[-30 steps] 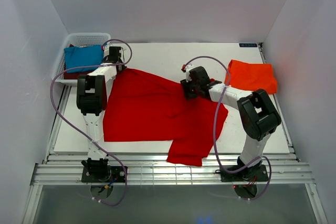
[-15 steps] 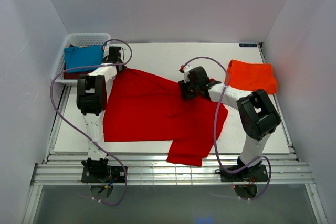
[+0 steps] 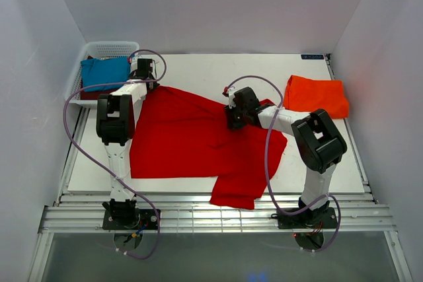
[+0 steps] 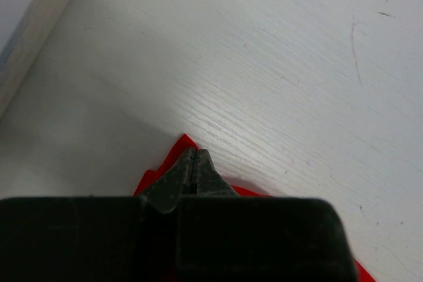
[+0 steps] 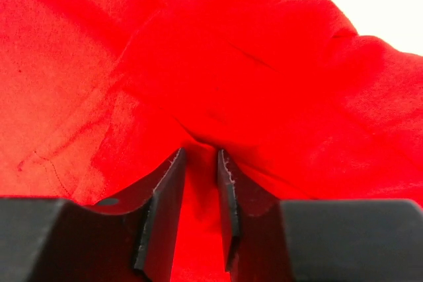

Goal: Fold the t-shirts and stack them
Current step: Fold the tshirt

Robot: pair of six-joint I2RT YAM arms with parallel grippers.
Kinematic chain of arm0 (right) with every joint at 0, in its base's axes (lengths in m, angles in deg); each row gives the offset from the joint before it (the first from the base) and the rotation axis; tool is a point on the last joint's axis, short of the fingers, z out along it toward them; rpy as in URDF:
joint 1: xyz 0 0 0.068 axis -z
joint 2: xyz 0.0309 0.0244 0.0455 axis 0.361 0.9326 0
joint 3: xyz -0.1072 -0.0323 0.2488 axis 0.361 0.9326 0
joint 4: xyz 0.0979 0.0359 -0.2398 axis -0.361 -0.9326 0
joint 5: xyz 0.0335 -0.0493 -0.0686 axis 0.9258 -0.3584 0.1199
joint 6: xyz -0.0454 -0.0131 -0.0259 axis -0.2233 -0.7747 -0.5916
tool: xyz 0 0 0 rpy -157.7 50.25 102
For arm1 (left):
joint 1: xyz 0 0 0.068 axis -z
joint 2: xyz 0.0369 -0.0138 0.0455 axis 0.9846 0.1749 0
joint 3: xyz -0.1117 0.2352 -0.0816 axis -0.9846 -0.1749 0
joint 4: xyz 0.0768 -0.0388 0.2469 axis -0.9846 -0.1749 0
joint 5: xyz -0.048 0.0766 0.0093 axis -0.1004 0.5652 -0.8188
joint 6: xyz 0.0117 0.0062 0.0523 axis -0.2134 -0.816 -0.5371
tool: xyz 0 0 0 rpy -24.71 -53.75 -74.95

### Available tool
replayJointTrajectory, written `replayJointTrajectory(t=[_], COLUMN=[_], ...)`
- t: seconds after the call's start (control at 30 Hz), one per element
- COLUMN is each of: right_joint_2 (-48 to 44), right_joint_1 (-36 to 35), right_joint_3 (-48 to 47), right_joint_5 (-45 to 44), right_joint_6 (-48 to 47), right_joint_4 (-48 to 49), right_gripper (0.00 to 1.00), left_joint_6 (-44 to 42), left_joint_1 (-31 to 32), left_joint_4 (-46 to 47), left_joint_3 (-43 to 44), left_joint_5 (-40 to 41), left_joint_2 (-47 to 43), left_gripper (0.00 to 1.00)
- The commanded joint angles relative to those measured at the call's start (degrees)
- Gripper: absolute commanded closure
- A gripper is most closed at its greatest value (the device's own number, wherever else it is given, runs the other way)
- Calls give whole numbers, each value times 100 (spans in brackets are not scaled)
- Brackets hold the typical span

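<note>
A bright red t-shirt (image 3: 192, 137) lies spread across the table, one sleeve hanging over the near edge. My left gripper (image 3: 147, 80) is shut on the shirt's back left corner (image 4: 173, 158), low over the white tabletop. My right gripper (image 3: 230, 119) presses down into the shirt's back right part; its jaws (image 5: 199, 153) stand a narrow gap apart with a ridge of red cloth (image 5: 198, 189) bunched between them. An orange-red t-shirt (image 3: 317, 96) lies folded at the back right. A teal-blue t-shirt (image 3: 106, 70) rests in the basket over a dark maroon one (image 3: 88, 94).
The white mesh basket (image 3: 109, 45) stands at the back left corner, beside the left arm. White walls close in the table on three sides. Purple cables loop from both arms. Bare tabletop (image 3: 218, 70) shows behind the red shirt.
My right gripper has slid a little to the left over the red shirt and its jaws have narrowed round a fold of cloth. The left arm has held still.
</note>
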Motion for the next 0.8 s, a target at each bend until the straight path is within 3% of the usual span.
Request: replayJointTrajectory(t=[0.0,0.17,0.37,0.57,0.77], right_joint_2=[-32,-181,-339,-559,-1174], right_joint_1=[-45,-36,-36,-45,25], right_joint_3=[-283,-336,-354,-345,-836], right_joint_5=[-95,-306,-368,-402,-1622], right_joint_6=[-13,-109,-162,-162,-224], right_joint_4=[-29,-126,-161,-143,-670], right_gripper=[68,69,92,92,92], left_joint_6=[-74,-74,-74,-74,-91], left_joint_1=[-50,-41,-50,-41,-41], left_joint_4=[-363,-372,-372,-399,-442], left_joint_3=[-126,-135,-135,-135,-135], left_joint_5=[40,5,-4,-12,172], left_joint_2=[-277,-268,-286,-303,-479], left_gripper=[100,100,100,100,100])
